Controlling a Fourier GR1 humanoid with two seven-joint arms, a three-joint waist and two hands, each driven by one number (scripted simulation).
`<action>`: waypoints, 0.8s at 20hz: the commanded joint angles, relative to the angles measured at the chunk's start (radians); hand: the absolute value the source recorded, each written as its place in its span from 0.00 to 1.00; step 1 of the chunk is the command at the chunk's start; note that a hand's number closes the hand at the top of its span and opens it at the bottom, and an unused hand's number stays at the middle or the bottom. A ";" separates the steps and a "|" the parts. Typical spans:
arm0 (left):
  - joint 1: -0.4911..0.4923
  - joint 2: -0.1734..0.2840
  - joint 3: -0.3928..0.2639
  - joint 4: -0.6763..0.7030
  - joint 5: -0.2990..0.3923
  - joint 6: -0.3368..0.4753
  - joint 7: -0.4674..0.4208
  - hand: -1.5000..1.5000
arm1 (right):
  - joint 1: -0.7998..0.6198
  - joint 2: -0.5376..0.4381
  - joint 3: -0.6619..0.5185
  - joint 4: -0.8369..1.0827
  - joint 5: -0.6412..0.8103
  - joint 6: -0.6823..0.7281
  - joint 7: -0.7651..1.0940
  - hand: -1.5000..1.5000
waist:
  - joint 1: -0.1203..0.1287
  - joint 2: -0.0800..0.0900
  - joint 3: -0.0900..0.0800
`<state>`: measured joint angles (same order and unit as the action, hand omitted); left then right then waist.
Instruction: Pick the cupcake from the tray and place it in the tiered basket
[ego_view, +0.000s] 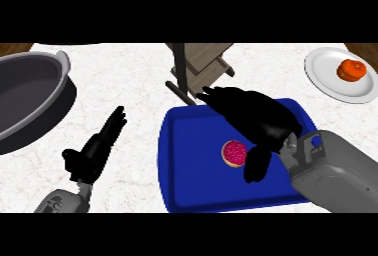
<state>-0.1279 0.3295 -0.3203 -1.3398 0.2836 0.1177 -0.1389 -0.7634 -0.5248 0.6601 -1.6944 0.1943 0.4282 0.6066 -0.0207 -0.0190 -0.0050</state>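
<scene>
A cupcake (233, 152) with pink speckled frosting sits near the middle of the blue tray (193, 185). My right hand (255, 117) hangs over the tray just right of the cupcake, fingers stretched toward the far edge and thumb pointing down beside the cupcake, open and not closed round it. The tiered basket (198, 62), tan and grey with a dark leg, stands just beyond the tray's far edge. My left hand (94, 150) rests open on the counter left of the tray.
A large dark grey pot (33, 95) fills the left side. A white plate (328, 75) carrying an orange fruit (351, 69) sits at the back right. White marbled counter shows between the pot and the tray.
</scene>
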 joint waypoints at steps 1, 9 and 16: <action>-0.001 0.009 0.021 0.013 0.005 -0.017 -0.011 0.50 | -0.058 -0.026 0.022 -0.147 -0.084 0.197 0.233 0.00 | -0.002 0.005 0.002; -0.056 -0.032 0.033 0.010 -0.026 -0.015 0.043 0.50 | -0.012 0.114 0.039 -0.248 -0.100 0.211 0.541 0.00 | 0.017 0.015 0.004; -0.020 -0.013 0.052 -0.005 -0.042 -0.028 0.025 0.50 | 0.086 0.057 0.119 -0.202 0.133 0.142 0.459 0.00 | 0.022 0.017 0.005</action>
<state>-0.1350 0.3047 -0.2849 -1.3310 0.2488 0.0828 -0.1422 -0.7051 -0.4645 0.7238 -1.9352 0.2310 0.5500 0.9836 -0.0029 -0.0040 -0.0010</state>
